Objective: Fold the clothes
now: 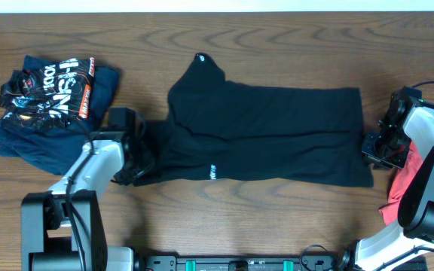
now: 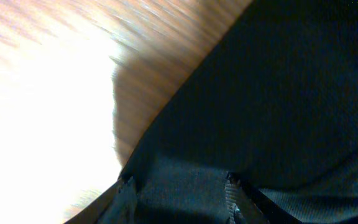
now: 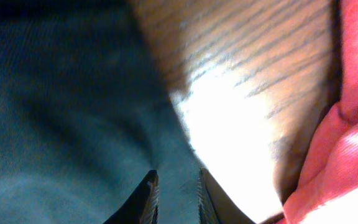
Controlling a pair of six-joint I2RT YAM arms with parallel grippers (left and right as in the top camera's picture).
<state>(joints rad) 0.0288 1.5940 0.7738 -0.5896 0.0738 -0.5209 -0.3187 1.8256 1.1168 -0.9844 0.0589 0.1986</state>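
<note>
Three lots of clothes lie on the tabletop (image 1: 277, 34). Largest is the black garment (image 1: 270, 132), spread flat across the middle with its long side running left to right. A narrower part sticks out toward the far edge near its left end, with a small white mark (image 1: 200, 56) at the tip. A tiny white logo (image 1: 212, 172) sits near its front edge. Navy clothes (image 1: 51, 102) with white and orange print lie bunched in a heap at the far left, apart from the black garment. A red garment (image 1: 399, 188) lies crumpled at the right, partly hidden under the right arm and near the black garment's right edge. Whether the two touch cannot be told from above.

Left gripper (image 2: 180, 190) sits at the black garment's left end, low over the tabletop. Its fingers (image 2: 127, 202) stand about half apart with black cloth filling the gap between them. Whether they pinch that cloth or merely straddle it, I cannot tell. Bare wood shows just past the cloth's edge.

Right gripper (image 3: 176, 180) sits on the garment's right edge, toward the front. Its jaws are nearly closed with the cloth's edge running in between them, but it does not have the black garment pinched. In its wrist view, bare wood lies just beside the gripper and the red garment fills the right side.
</note>
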